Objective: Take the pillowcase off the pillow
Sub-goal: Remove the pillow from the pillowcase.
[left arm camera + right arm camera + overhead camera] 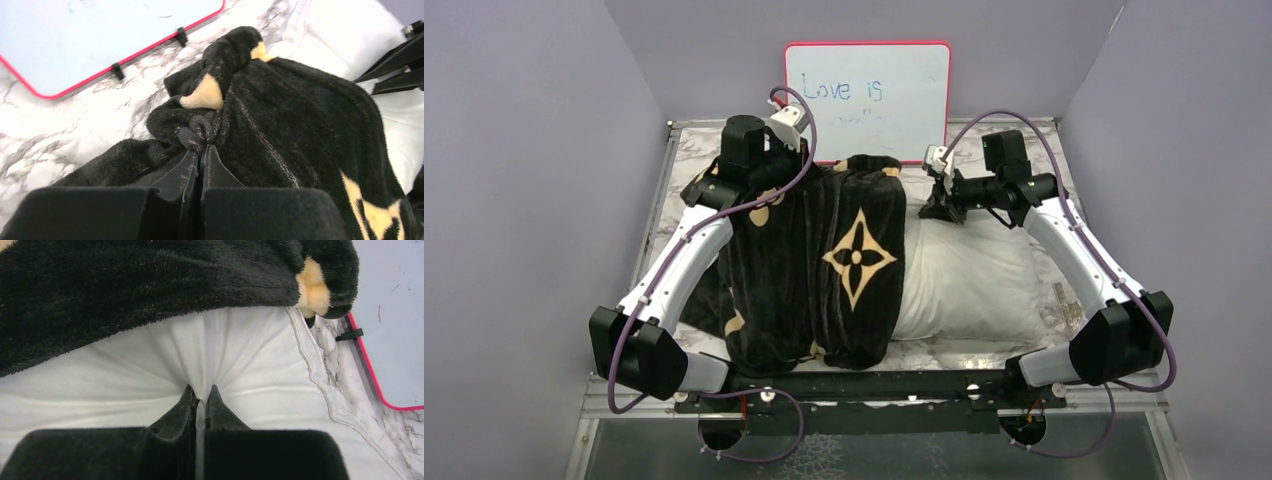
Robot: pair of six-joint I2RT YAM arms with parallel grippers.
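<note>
Grips a bunched fold of the pillowcase (290, 110) in the closed left pincer (201, 150), right at its tips. Pinches a creased ridge of the pillow (125, 370) in the closed right pincer (201, 392). Shows the black, tan-flowered plush draped over the pillow just beyond the right pincer, with bare white cushion under that pincer. Shows marbled worktop (75, 130) past the left pincer, then a pink-framed whiteboard (75, 35) farther off.
</note>
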